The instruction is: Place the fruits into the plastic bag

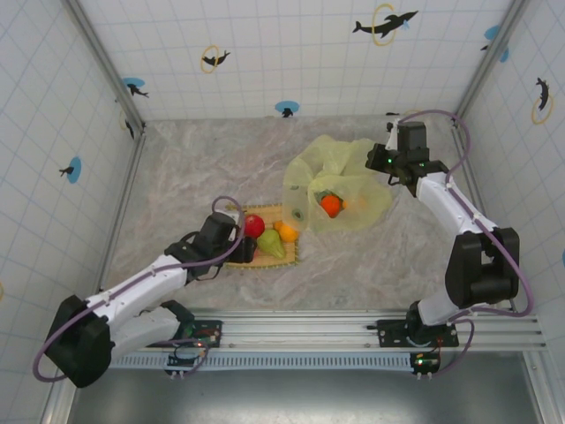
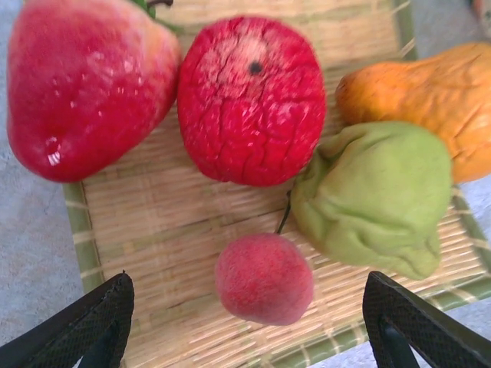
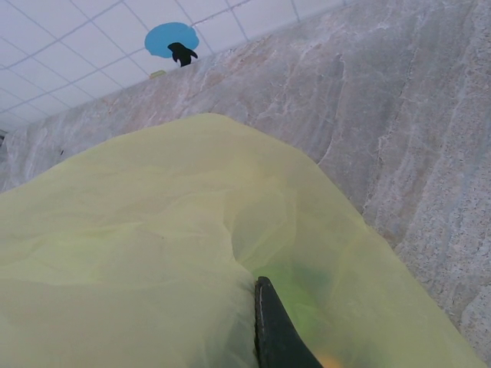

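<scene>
You are stretching the left arm low from its base toward the woven mat, with the wrist tipping down over the fruits. The left gripper is hanging spread wide and gripping nothing. Its two dark fingers are standing either side of the small pink fruit at the mat's near edge. Beyond it the red apple is lying just beside the green pear, with the strawberry to the left and an orange fruit touching the pear on the right.

Your right arm is rising from its base, bending at the elbow and reaching inward to the plastic bag. The bag is lying on the table beyond the mat, and an orange-red fruit is showing through it. The right gripper is sitting at the bag's right edge. One finger is poking up against the film, and you cannot tell whether it is pinching the bag.
</scene>
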Controlling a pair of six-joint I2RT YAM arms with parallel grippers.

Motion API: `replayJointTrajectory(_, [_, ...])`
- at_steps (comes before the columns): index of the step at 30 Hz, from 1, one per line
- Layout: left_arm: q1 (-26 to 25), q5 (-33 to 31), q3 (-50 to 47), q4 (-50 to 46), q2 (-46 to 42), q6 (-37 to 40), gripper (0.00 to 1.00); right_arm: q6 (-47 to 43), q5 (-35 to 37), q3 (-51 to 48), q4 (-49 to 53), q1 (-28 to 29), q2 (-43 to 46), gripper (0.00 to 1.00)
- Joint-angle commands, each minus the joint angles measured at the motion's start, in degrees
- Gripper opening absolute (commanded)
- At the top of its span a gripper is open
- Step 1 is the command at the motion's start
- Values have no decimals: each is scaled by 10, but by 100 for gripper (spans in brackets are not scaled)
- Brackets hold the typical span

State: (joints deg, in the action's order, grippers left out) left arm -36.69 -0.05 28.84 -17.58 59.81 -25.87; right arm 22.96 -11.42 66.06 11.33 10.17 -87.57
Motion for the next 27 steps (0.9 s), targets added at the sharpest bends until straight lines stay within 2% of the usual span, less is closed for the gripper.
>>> replayJointTrajectory(1, [2, 15, -1, -24, 12, 10, 79, -3, -1, 9, -16, 3, 4, 0])
replayJointTrajectory(8, [2, 50, -5, 2, 34, 23, 76, -1, -4, 0, -22, 1, 4, 0])
replayJointTrajectory(27, [2, 62, 0, 55, 107, 31, 50, -2, -7, -4, -19, 1, 7, 0])
